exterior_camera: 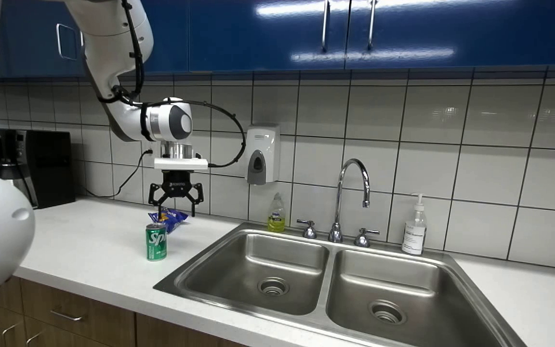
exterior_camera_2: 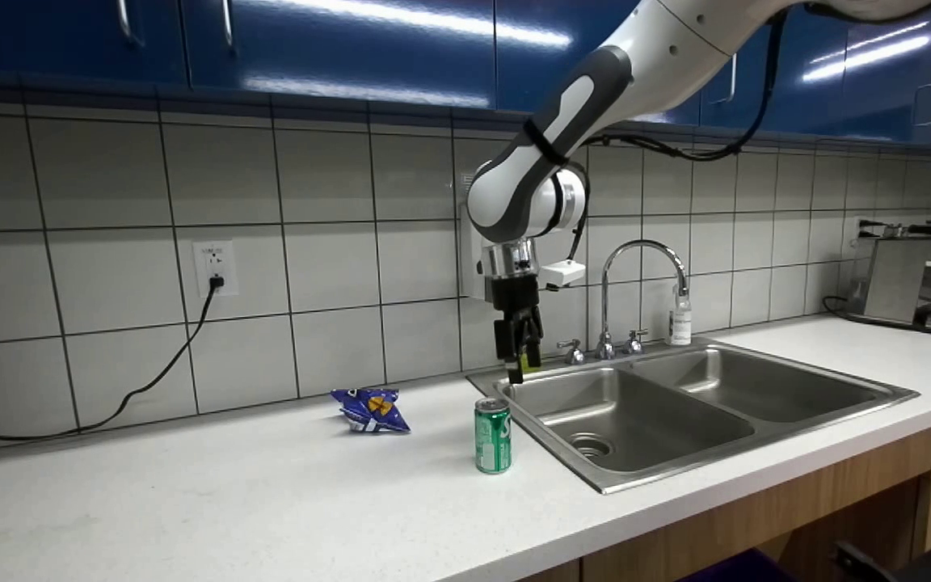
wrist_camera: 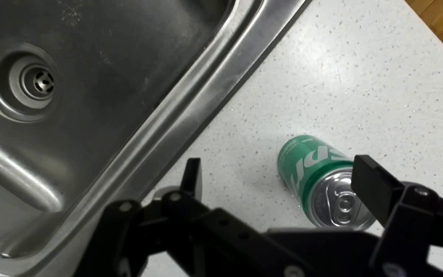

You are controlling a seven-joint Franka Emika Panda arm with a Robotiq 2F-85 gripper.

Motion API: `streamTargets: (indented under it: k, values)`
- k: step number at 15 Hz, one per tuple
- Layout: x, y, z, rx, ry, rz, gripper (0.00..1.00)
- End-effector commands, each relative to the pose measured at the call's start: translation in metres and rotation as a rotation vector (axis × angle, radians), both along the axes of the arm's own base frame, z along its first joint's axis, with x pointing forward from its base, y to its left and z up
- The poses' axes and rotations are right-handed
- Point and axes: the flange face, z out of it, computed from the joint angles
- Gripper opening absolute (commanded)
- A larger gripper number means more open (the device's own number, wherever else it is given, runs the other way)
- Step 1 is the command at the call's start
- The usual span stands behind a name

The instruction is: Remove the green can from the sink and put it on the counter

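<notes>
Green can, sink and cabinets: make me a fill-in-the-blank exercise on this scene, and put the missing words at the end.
1. The green can stands upright on the ____, outside the sink.
2. The number of basins in the sink is ____.
3. The fingers are not shut; they are ____.
4. The glossy upper cabinets are coloured ____.

Missing words: counter; two; open; blue.

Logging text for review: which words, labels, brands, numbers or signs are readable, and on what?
"Sp", start of a word, on the green can.
"ROBOTIQ", faintly, on the gripper.
Too small or blurred: green can's fine print; markings on the pump bottle, yellow soap bottle, wall dispenser, outlet and blue bag.
</notes>
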Motion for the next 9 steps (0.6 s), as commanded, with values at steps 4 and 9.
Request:
streamTargets:
  k: [4, 9]
  values:
    - [-0.028, -0.05, 0.013, -0.008, -0.018, -0.174, 1.0]
    - [-0.052, -0.093, 0.013, -0.014, -0.02, -0.314, 1.0]
